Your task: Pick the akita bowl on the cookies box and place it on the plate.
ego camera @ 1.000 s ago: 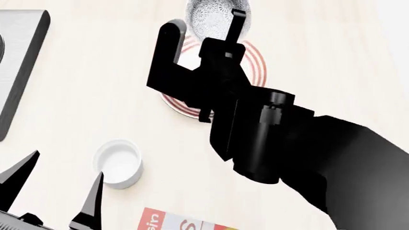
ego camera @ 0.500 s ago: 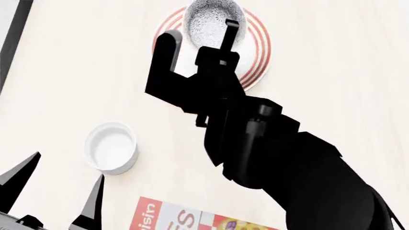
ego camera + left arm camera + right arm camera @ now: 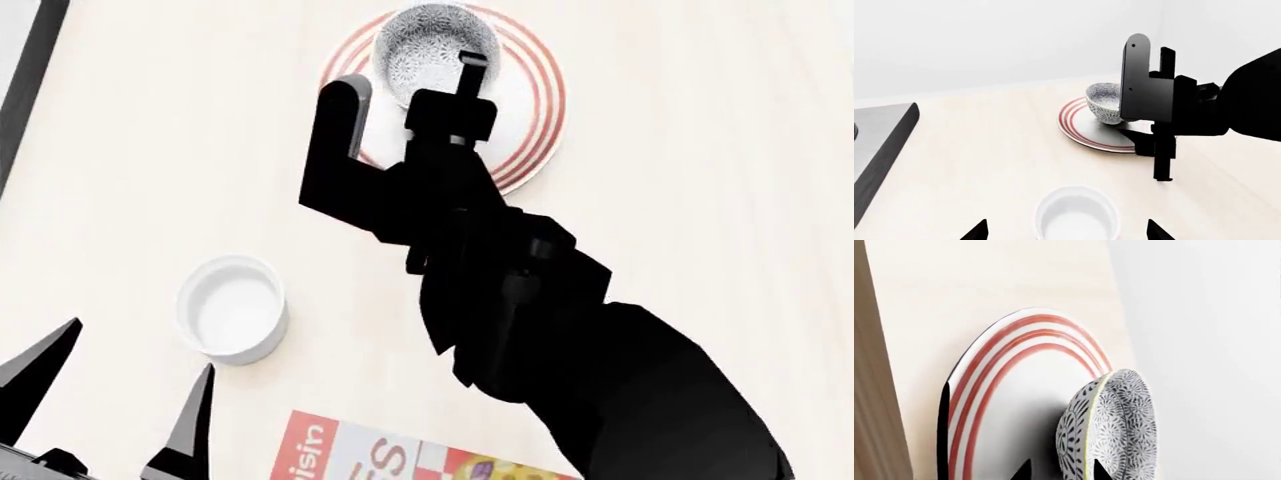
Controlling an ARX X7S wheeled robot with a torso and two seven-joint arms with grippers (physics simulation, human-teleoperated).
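The speckled akita bowl [image 3: 430, 40] [image 3: 1102, 101] stands upright over the far part of the red-ringed plate [image 3: 527, 120] [image 3: 1077, 131]; whether its base touches the plate I cannot tell. My right gripper [image 3: 470, 62] [image 3: 1062, 473] is shut on the akita bowl [image 3: 1111, 430], one tip inside the rim and one outside its wall. The plate [image 3: 1001, 390] lies right behind the bowl in the right wrist view. The cookies box [image 3: 387, 462] peeks in at the near edge, with nothing on it. My left gripper [image 3: 134, 355] [image 3: 1067, 232] hangs open near the white cup.
A plain white cup [image 3: 234, 308] [image 3: 1074, 215] stands between the plate and the left gripper. A dark grey slab [image 3: 884, 135] [image 3: 24, 90] runs along the left side of the table. My right arm [image 3: 574, 350] hides the table's middle.
The right gripper carried the bowl from beyond the plate's far rim back over the plate and lowered it. The left gripper has stayed in place.
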